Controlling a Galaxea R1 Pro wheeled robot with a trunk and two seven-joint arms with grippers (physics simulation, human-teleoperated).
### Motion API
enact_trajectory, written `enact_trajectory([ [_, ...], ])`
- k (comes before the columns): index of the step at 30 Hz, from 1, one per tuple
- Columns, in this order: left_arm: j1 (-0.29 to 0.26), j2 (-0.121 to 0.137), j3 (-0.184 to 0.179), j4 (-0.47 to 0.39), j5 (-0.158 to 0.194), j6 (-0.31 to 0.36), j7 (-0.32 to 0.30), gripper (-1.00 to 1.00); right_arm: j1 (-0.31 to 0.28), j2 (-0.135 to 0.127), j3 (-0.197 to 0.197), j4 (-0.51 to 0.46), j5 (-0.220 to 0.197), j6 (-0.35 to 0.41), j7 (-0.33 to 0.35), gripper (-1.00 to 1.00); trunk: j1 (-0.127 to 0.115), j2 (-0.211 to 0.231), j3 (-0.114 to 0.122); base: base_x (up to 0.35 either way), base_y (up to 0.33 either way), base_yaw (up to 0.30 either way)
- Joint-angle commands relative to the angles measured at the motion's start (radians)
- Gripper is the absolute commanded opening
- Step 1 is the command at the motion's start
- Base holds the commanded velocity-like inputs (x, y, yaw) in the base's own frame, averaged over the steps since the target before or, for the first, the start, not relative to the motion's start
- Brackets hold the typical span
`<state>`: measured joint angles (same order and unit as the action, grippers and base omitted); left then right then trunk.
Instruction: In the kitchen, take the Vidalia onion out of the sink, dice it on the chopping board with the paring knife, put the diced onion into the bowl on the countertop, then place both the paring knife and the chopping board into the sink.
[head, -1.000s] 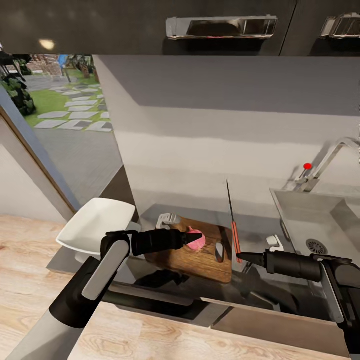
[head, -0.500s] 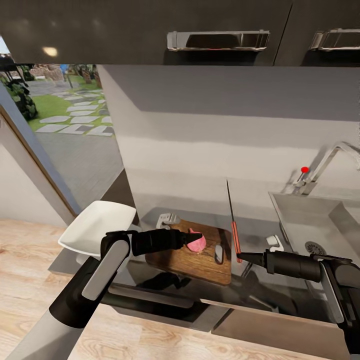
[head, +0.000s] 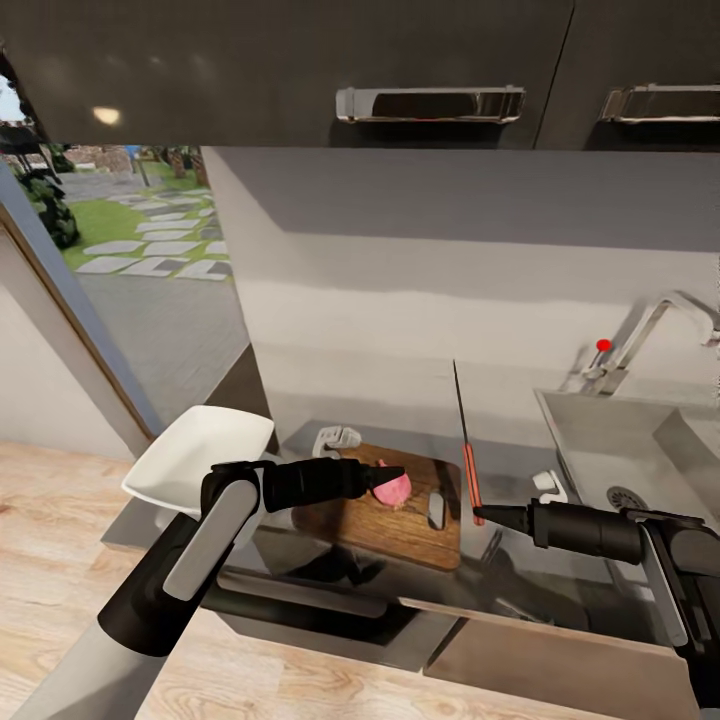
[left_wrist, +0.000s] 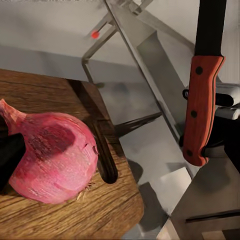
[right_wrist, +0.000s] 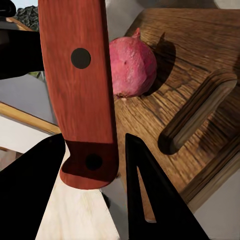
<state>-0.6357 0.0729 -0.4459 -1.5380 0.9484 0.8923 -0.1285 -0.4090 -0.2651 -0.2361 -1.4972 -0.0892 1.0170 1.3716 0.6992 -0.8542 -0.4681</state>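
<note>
While the arms look just as they did a second ago, the whole head view has slid a little to the left and down: the camera moved, the things did not. The onion (head: 394, 487) lies on the board (head: 400, 520), near its far edge, and the left gripper (head: 385, 478) is at it. In the left wrist view one dark finger (left_wrist: 9, 155) presses the onion's (left_wrist: 52, 156) side; whether the pair truly pinches it I cannot tell.

The right gripper (head: 487, 516) pinches the butt of the knife (head: 466, 455), which stands nearly upright, blade up, just beside the board's right edge (its red handle (right_wrist: 80, 85) sits between the two dark fingers (right_wrist: 150, 200) in the right wrist view). The knife is apart from the onion, so no cut has begun, by my reading.

The bowl (head: 200, 455) waits on the counter (head: 520, 400) to the left; the sink (head: 610, 440) is at the right. Nothing has shifted on the board, so dicing is the step at hand, with the blade yet to be tipped down over the onion.
</note>
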Motion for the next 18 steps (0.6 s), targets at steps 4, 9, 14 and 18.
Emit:
enact_trajectory([
  [4,-0.001,0.001,0.000,-0.002,0.001,0.002,-0.008,1.00,-0.001,-0.001,0.000,0.000,-0.003,0.008,0.001,-1.00,0.000,-0.001,0.006,-0.068,0.000,0.000],
  [9,-0.001,0.003,-0.004,-0.003,0.003,0.003,-0.042,1.00,-0.001,-0.003,0.000,0.000,-0.007,0.008,0.001,-1.00,0.000,-0.001,0.014,-0.032,0.000,0.000],
  [14,-0.001,0.005,-0.011,-0.005,0.004,0.019,-0.173,1.00,-0.001,-0.007,0.000,-0.001,-0.011,0.008,0.002,-1.00,0.000,-0.001,0.022,-0.005,0.000,0.000],
  [18,-0.001,0.008,-0.011,-0.006,0.004,0.045,-0.273,1.00,-0.001,-0.012,-0.001,-0.001,-0.012,0.009,0.003,-1.00,0.000,-0.001,0.029,-0.001,0.000,0.000],
])
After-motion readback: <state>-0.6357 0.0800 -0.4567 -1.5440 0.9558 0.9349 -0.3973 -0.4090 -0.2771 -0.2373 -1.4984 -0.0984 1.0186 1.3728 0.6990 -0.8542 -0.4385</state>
